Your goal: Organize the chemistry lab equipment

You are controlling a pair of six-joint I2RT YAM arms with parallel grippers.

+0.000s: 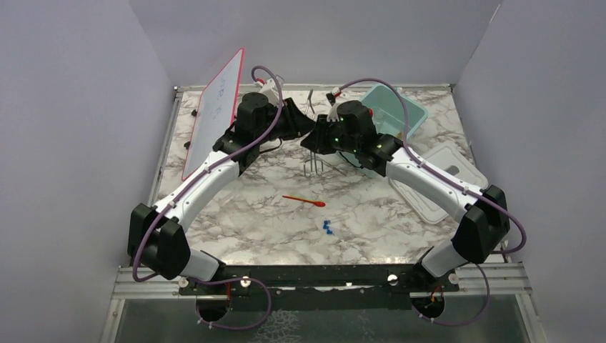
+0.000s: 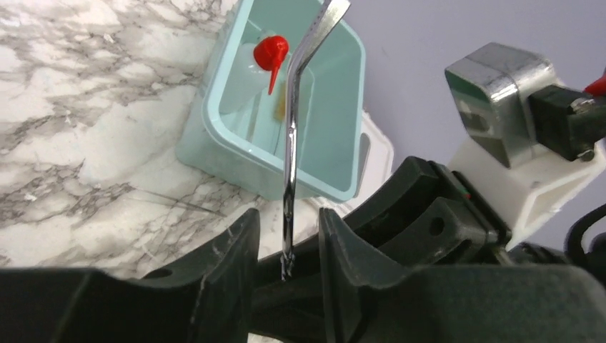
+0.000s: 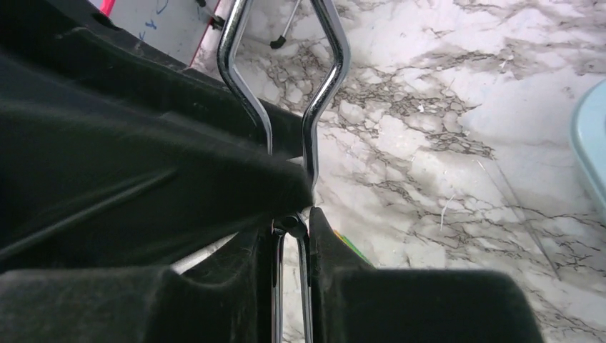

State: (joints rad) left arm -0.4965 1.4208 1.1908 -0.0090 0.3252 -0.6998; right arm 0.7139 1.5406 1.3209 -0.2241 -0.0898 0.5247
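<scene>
The metal tongs (image 1: 314, 164) hang upright over the middle back of the table, where both grippers meet. My right gripper (image 3: 289, 236) is shut on them, its fingers pressing both chrome arms (image 3: 325, 86) together. My left gripper (image 2: 286, 221) stands around the tongs (image 2: 291, 143) with a gap on each side, touching nothing. A bottle with a red spout cap is inside the teal tub (image 2: 214, 136). The thin red spatula (image 1: 304, 200) and the blue-capped tubes (image 1: 327, 229) lie on the marble nearer the arm bases.
The teal tub (image 1: 414, 114) stands at the back right, its white lid (image 1: 446, 179) flat beside it. A pink-edged whiteboard (image 1: 214, 114) leans at the back left. A thin rod lies by the tub's front left corner.
</scene>
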